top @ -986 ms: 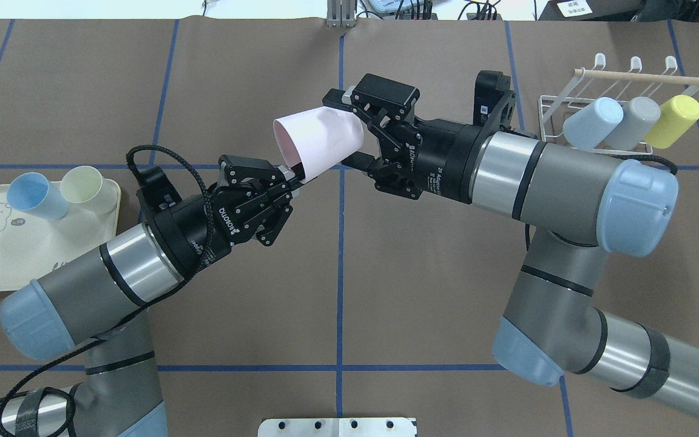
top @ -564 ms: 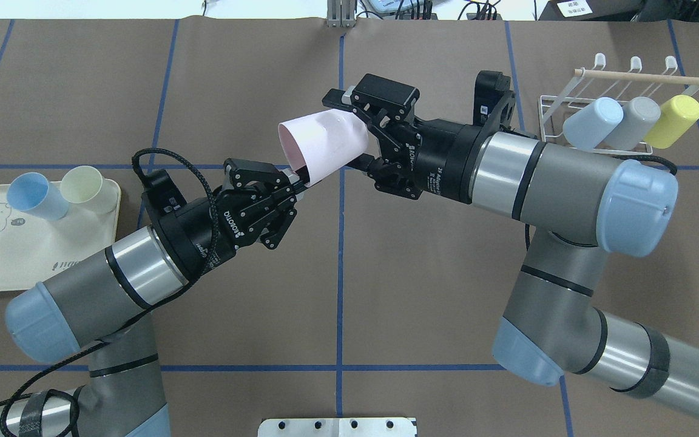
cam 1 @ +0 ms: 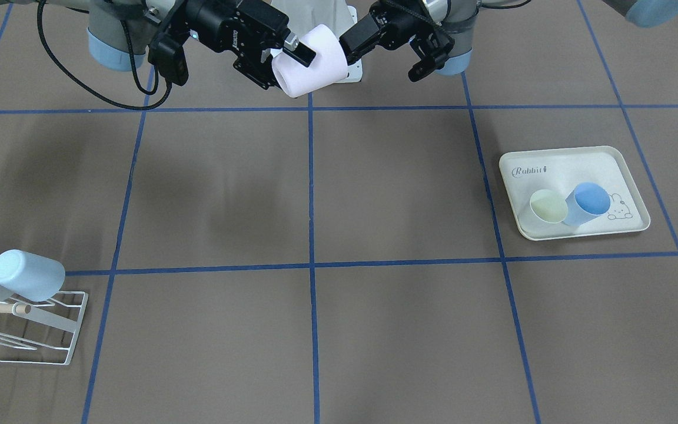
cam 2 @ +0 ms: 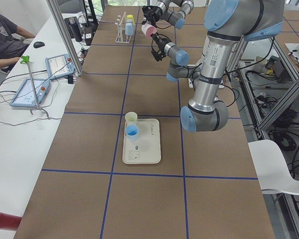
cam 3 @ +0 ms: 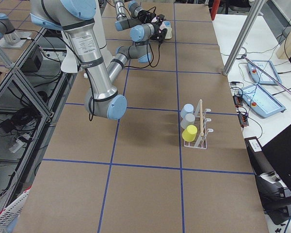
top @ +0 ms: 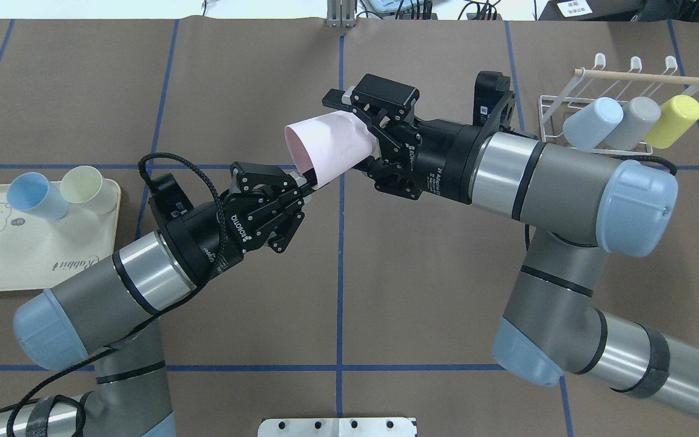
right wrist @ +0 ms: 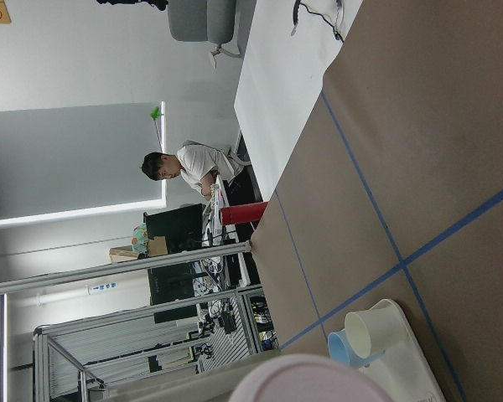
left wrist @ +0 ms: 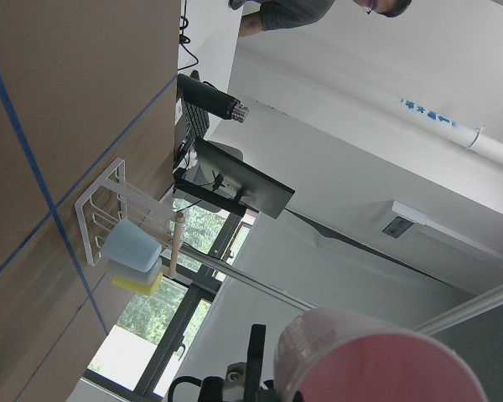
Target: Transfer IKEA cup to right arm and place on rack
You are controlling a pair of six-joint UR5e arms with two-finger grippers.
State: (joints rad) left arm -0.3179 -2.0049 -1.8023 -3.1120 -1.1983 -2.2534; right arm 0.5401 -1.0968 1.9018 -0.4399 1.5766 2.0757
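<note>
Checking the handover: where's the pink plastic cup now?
Overhead, the pink plastic cup is in the air at centre, held at its rim by the left gripper, with the right gripper open around its other end.

The left gripper (top: 297,207), reaching toward two o'clock, is clamped on the pink cup, while the right gripper (top: 347,130), pointed toward ten o'clock, is held with fingers spread.
</note>
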